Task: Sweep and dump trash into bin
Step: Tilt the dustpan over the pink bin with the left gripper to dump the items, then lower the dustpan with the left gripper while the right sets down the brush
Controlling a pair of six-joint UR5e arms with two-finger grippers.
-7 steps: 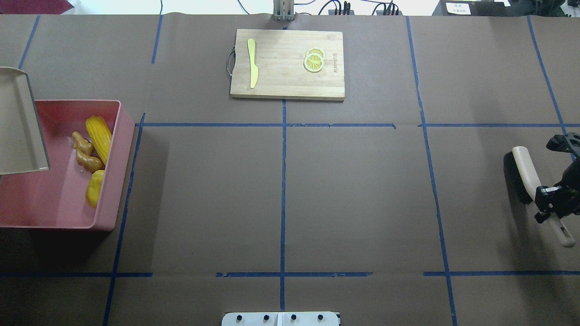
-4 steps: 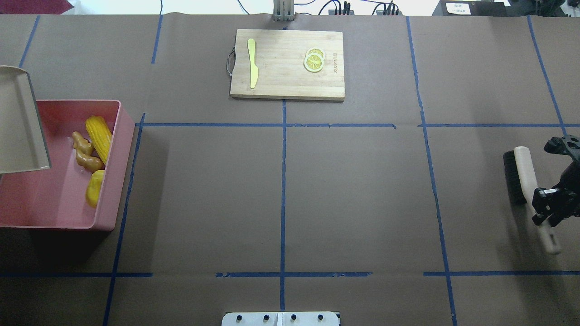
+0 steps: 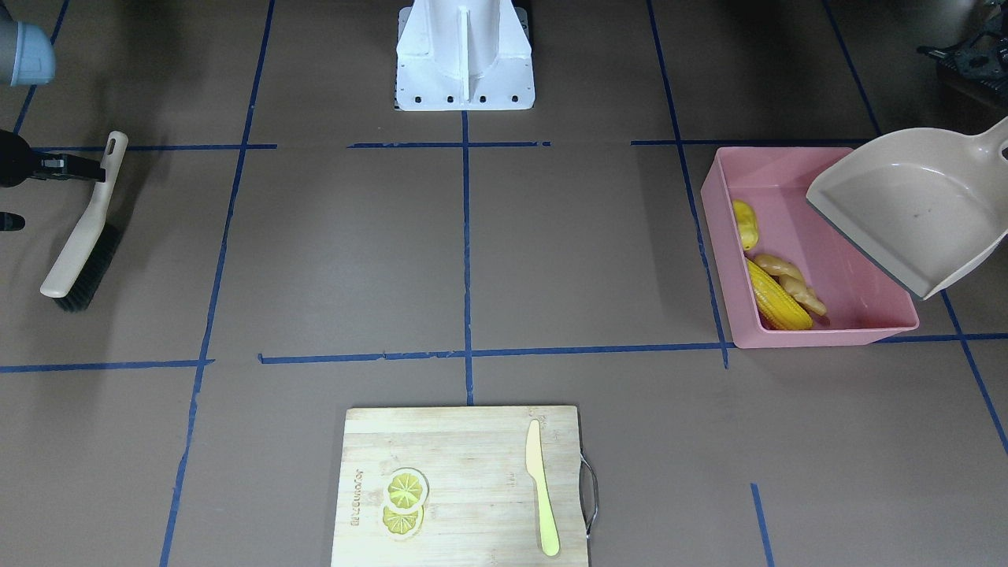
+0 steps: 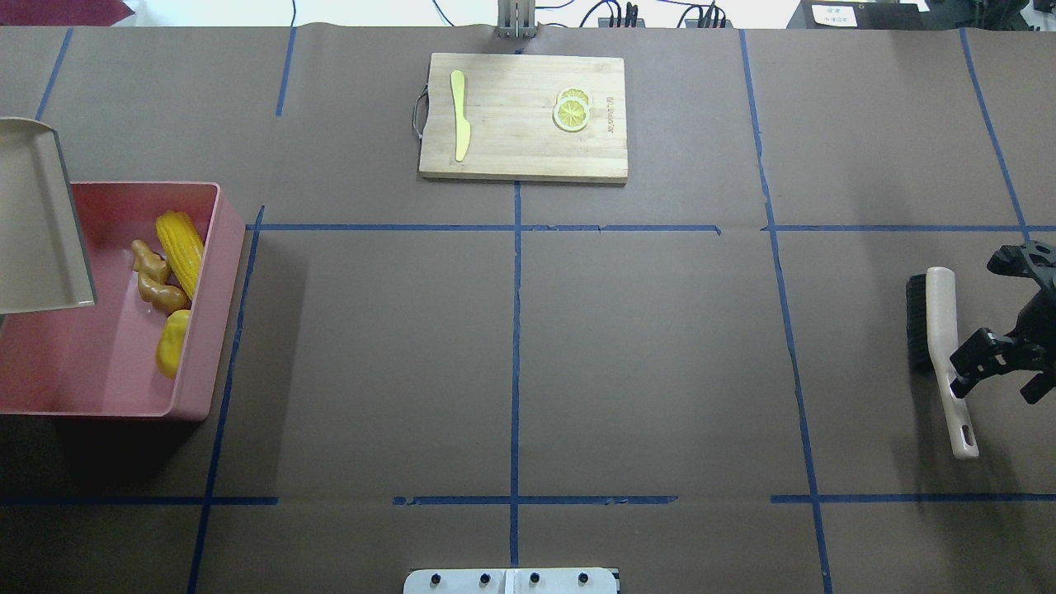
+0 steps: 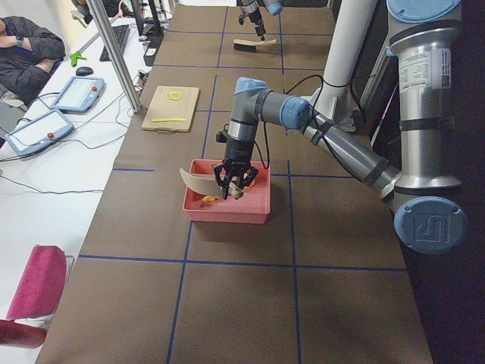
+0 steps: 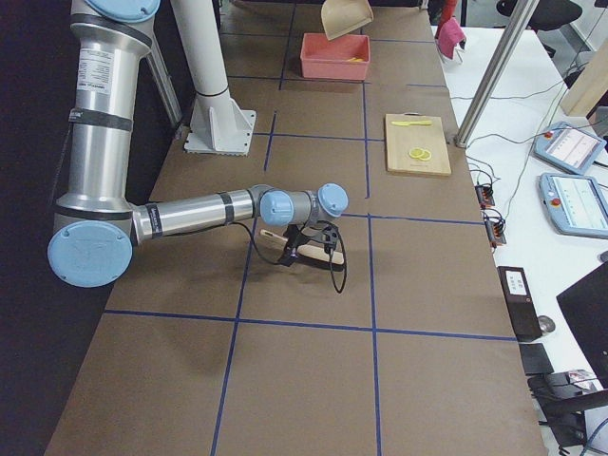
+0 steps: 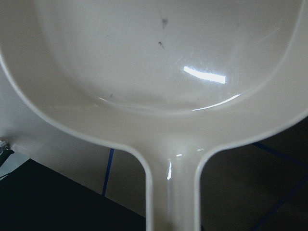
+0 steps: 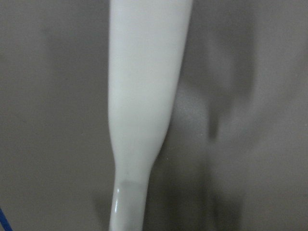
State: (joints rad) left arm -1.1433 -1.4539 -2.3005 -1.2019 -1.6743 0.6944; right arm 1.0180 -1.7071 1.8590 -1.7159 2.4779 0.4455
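Inside large pink rectangular plastic tub [image 4: 216, 330], along wall nearest table centre: long yellow corn cob [image 4: 181, 252], knobbly tan ginger root [image 4: 157, 280], rounded yellow potato-like lump [image 4: 172, 342]. Left gripper [image 5: 233, 182] clamps handle of beige plastic dustpan [image 4: 33, 223]; pan tilted above tub's outer side. Right gripper [image 4: 965, 370] at handle of beige black-bristled brush [image 4: 936, 322], bristles on brown table [image 4: 660, 346]; one finger touches handle, clamped or loose cannot tell.
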